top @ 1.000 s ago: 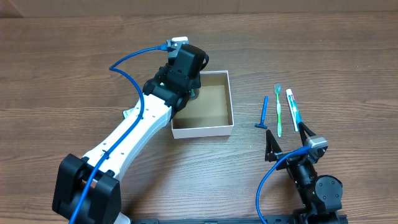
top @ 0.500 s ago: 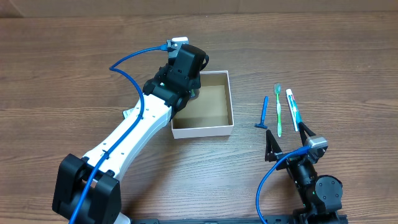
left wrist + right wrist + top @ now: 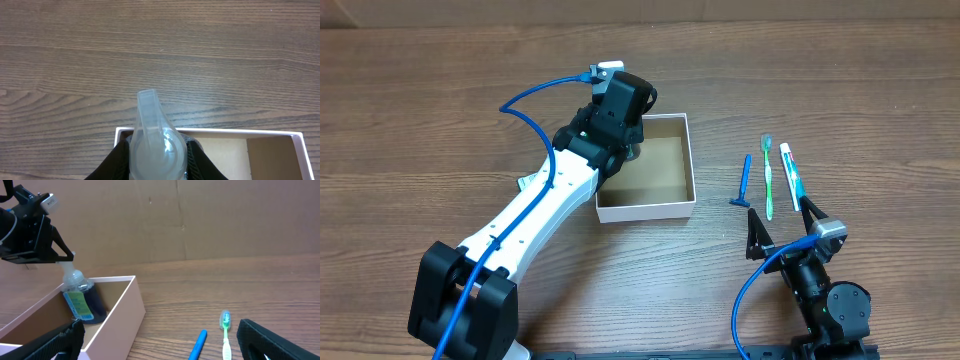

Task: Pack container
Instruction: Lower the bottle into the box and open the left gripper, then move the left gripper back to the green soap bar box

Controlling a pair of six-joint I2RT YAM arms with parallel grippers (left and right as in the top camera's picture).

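The container [image 3: 682,206] is a white box with a brown inside, at mid-table. My left gripper [image 3: 626,140] is shut on the clear flip cap [image 3: 156,142] of a dark blue bottle with a green label [image 3: 82,302]. The bottle stands upright in the box's far left corner. The black fingers [image 3: 200,162] press on both sides of the cap. The box rim [image 3: 215,131] and its wall [image 3: 125,317] also show in the wrist views. My right gripper [image 3: 788,225] is open and empty near the front edge, right of the box.
A blue razor [image 3: 744,182], a green toothbrush [image 3: 768,176] and a white-and-blue toothpaste tube [image 3: 789,176] lie side by side right of the box. The razor [image 3: 198,344] and toothbrush [image 3: 225,322] lie beyond my right fingers. A small green-white item [image 3: 525,183] peeks out beside the left arm.
The left arm's lower part has shifted very slightly. The gripper and bottle stay in the box corner. The right arm has not moved.
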